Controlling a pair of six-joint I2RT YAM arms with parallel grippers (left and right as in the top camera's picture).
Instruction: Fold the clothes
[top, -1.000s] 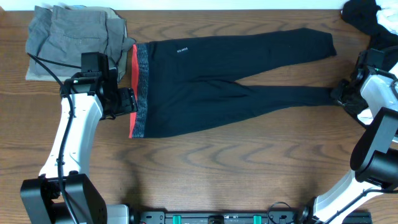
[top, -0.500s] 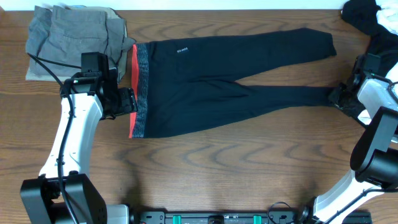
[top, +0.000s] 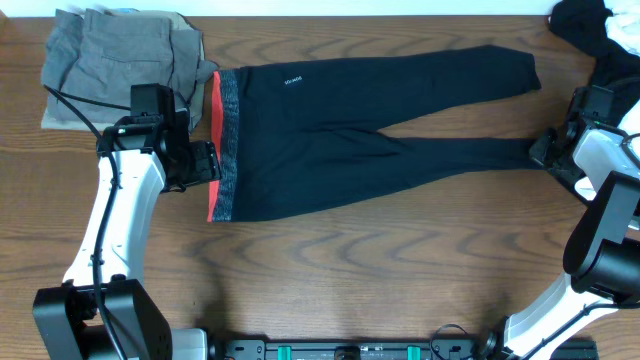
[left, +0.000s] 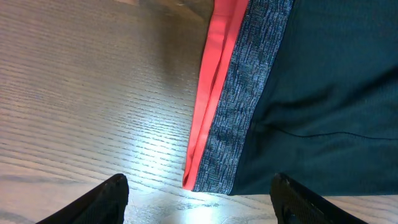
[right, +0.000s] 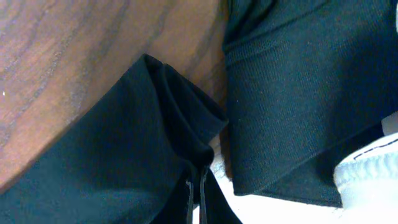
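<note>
A: Entry one. What has changed since a second ago?
B: The right end effector (top: 543, 150). It was part open at the ankle end of the lower leg and is now clenched on that cuff. The wrist view shows black fabric gathered into a ridge that runs into the closed fingers. It also sits slightly lower. Nothing else has moved.

A: Entry two. The garment?
B: One pair of black leggings (top: 380, 140), flat on the tabletop (top: 350, 270). The waist is to the left and the legs run right, with the upper leg angled toward the far edge. The waistband (top: 224, 140) is heather grey with a coral-red edge.

A: The left side?
B: The left end effector (top: 205, 162) is released, jaws wide, and hovers at the near end of the waistband. In the wrist view its fingertips (left: 106, 199) straddle that corner. Its position is unchanged.

A: Any writing or brands?
B: One item: a small white logo (top: 293, 81) just right of the waistband. It is too small to read.

A: Other stock?
B: A folded grey garment (top: 120, 60) in the far left corner, just beside the waistband. Black and white clothes (top: 595, 25) are heaped in the far right corner, near the held cuff.
</note>
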